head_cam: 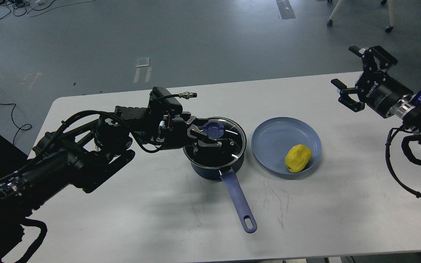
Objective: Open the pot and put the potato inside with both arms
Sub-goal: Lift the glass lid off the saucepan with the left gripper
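Note:
The dark navy pot [206, 171] stands mid-table with its glass lid [230, 142] on and its long blue handle [238, 200] pointing toward me. My left gripper [205, 132] reaches over the lid from the left. Its fingers stand apart on either side of the blue knob [213, 128], and I see no clamp on it. The yellow potato [298, 157] lies in the blue plate [270, 128] right of the pot. My right gripper [346, 73] is open and empty, held above the table's far right corner, well away from the potato.
The white table [152, 212] carries only the pot and the plate. Its front edge runs along the bottom of the view. Grey floor with cables lies beyond the far edge, and chair legs stand at the top right.

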`<state>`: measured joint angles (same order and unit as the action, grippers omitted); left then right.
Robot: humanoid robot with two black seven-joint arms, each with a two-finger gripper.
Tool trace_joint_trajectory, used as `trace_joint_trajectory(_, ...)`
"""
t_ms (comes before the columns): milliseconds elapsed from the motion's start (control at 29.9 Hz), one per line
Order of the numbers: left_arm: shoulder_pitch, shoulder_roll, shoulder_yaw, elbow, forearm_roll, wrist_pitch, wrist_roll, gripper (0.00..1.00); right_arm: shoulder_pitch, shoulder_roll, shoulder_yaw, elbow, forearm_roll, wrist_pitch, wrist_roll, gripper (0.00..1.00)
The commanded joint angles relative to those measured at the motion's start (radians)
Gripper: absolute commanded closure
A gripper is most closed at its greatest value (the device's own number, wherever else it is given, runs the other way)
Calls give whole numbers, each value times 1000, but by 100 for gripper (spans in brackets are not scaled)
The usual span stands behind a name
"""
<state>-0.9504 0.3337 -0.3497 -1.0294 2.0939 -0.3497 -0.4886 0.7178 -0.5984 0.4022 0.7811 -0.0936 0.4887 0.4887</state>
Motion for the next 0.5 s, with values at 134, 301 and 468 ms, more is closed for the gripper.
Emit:
trace_joint_trajectory(134,-2,-2,0,8,3,0,0,14,0,0,0,0,0,0,0,0)
trace_joint_trajectory(301,-2,-2,2,11,5,0,0,33,0,0,0,0,0,0,0,0)
trace_joint_trajectory(468,-4,-2,2,14,8,0,0,66,0,2,0,0,0,0,0,0)
